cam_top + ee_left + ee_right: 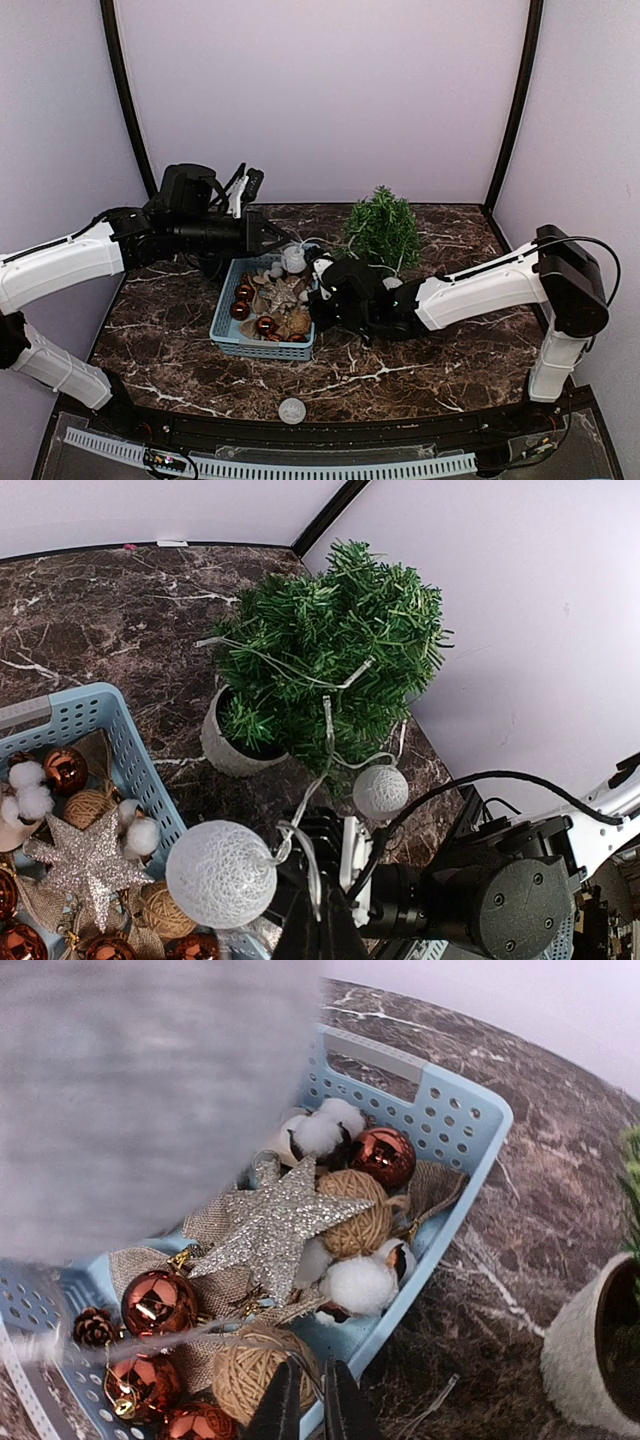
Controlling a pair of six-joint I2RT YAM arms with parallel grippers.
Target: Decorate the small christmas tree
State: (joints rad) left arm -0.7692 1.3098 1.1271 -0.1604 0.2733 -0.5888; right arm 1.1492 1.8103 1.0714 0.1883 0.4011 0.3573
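Position: the small christmas tree [383, 228], a bushy dark-green artificial conifer in a round, rough grey-white pot [232, 745], stands upright on the dark marbled table [450, 350]. It is toward the far side, near the far right corner of the pale-blue perforated plastic basket [95, 715] of ornaments.

Handling properties (judged): the tree is probably light, with its bulk carried high over a narrow base, so a sideways pull may tip or slide it. The twigs look soft and springy and will likely bend under a finger rather than give a firm hold. The pot is the only rigid part, and its surface looks coarse enough not to slip. Take hold at the pot wall if steadying is needed. Place ornaments on the outer twigs with light downward pressure.

Left gripper [280, 240]: clamped tight on the thin pale wire garland [326, 720], close to its large white woven ball [220, 873]. The wire runs up through the branches, and a smaller white ball [380, 792] hangs below the foliage. Leave slack in this wire, because tension would pass straight into the tree.

Right gripper [308, 1405]: at the basket's right side, above a tan twine ball [255, 1375]. Its fingers stand almost together, with a thin slit between. Whether they pinch a wire strand cannot be determined.
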